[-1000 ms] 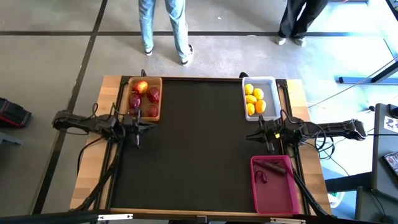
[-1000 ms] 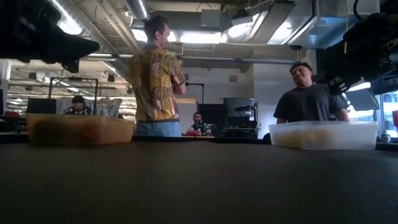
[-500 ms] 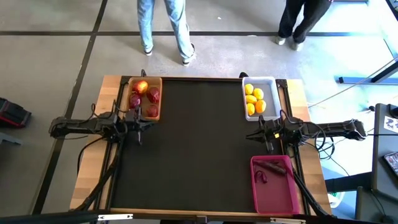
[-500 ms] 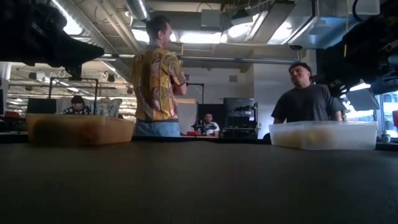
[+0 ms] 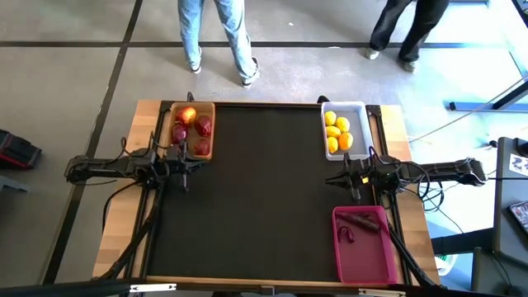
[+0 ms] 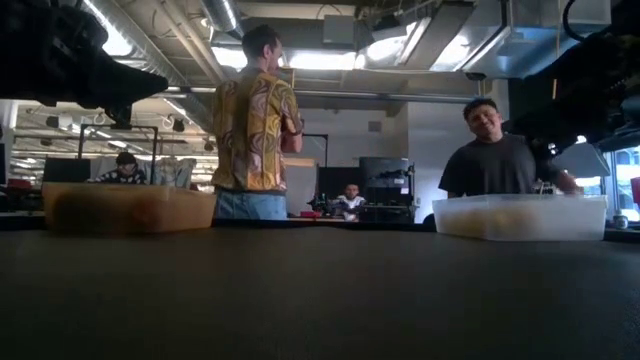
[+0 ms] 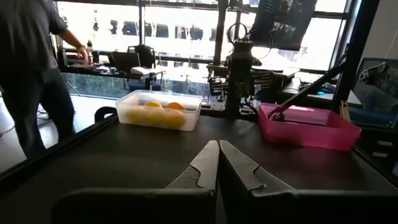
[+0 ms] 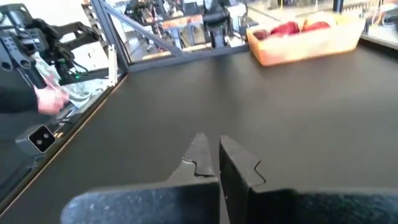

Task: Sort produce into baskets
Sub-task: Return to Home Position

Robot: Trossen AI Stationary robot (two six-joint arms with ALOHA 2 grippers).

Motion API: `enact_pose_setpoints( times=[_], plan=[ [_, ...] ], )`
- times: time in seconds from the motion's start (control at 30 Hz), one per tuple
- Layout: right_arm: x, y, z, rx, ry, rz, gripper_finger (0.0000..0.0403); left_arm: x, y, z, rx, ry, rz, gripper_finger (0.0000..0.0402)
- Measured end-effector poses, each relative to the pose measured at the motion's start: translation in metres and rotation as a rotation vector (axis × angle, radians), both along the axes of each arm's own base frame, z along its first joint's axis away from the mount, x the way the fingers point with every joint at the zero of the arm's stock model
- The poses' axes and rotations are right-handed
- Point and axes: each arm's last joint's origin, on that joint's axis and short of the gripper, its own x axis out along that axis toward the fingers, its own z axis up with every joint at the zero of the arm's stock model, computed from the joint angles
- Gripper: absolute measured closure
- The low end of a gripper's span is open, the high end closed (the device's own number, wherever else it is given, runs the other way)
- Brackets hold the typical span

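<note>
Sorting judged complete: red fruits (image 5: 191,124) lie in the orange basket (image 5: 211,140), lemons (image 5: 337,132) in the white bin (image 5: 362,136), purple pieces (image 5: 356,221) in the pink bin (image 5: 367,260). Left gripper (image 7: 218,146) and right gripper (image 8: 211,142) hang at opposite table sides, fingers pressed together, empty, consistent with parking.

The black worktop (image 5: 264,198) carries three baskets. The orange basket (image 5: 211,142), far left, holds dark red fruits (image 5: 203,126). The white basket (image 5: 363,132), far right, holds yellow and orange fruits (image 5: 337,124). The pink basket (image 5: 371,257), near right, holds thin dark pieces (image 5: 356,221). The left tool (image 5: 191,167) hangs just beside the orange basket, and the right tool (image 5: 337,178) between the white and pink ones.
</note>
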Motion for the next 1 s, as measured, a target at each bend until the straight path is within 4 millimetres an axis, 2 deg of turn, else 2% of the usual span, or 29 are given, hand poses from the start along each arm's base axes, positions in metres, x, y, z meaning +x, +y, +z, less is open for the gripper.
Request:
enact_pose_setpoints(
  times=[0.43,0.67,1.0],
  plan=[
    [-0.013,0.0,0.018,-0.037,-0.227,0.03,0.04,0.0,0.0,0.0,0.0,0.0,0.0,0.0396],
    [-0.011,-0.002,0.015,0.003,-0.177,-0.066,0.04,0.0,0.0,0.0,0.0,-0.001,0.0,0.0396],
    [-0.011,-0.002,0.014,0.006,-0.173,-0.063,0.04,0.0,0.0,0.0,0.0,-0.001,0.001,0.0396]
  ],
)
